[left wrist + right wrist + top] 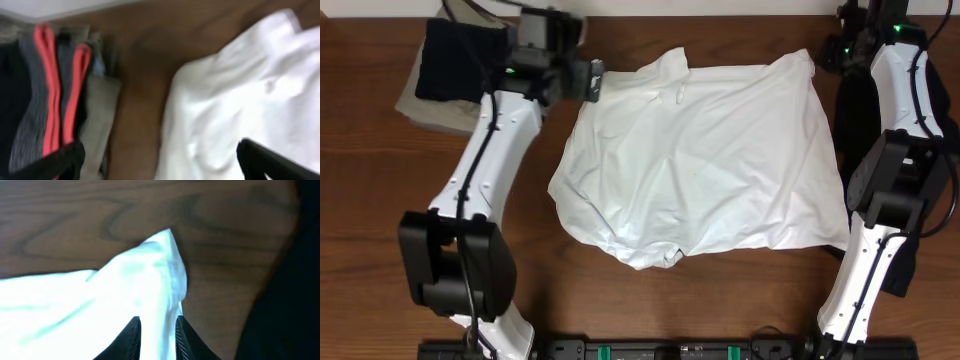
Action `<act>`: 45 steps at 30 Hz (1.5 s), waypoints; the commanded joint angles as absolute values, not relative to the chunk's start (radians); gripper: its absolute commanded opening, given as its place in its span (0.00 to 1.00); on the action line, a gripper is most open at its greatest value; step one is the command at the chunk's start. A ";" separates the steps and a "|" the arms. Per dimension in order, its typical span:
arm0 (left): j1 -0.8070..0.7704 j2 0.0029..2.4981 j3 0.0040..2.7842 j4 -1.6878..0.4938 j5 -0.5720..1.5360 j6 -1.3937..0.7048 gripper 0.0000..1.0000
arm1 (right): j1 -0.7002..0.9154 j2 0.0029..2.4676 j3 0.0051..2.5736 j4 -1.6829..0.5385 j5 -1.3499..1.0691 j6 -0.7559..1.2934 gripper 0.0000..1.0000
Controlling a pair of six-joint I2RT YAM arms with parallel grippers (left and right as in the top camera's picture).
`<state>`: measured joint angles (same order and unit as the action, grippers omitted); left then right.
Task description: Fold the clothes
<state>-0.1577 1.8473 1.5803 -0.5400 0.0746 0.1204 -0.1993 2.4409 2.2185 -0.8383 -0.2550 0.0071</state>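
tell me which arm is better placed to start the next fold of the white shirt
Right, probably: the right end effector is low over a corner of the white T-shirt, slightly open and holding nothing. The left end effector hangs open at the shirt's edge, holding nothing.

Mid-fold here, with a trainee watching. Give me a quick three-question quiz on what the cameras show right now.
1. True or false: the left gripper is shut on the white T-shirt.
2. What does the right gripper pinch? A) white T-shirt fabric B) a towel C) nothing
3. Fill in: the stack of folded clothes lies nearest the ___ gripper.
Key: 1 false, it is open; 2 C; 3 left.
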 commanded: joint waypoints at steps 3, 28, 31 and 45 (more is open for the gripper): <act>-0.108 1.943 1.562 -0.584 0.082 0.120 0.95 | -0.202 2.407 2.229 -0.861 -0.267 0.002 0.23; -0.063 2.180 1.562 -0.677 0.151 0.062 0.34 | -0.202 2.407 2.229 -0.910 -0.266 -0.024 0.25; -0.063 2.186 1.562 -0.681 0.161 0.044 0.33 | -0.202 2.407 2.229 -0.910 -0.266 -0.025 0.26; -0.054 2.181 1.564 -0.703 0.330 0.044 0.34 | -0.202 2.407 2.229 -0.910 -0.266 -0.040 0.27</act>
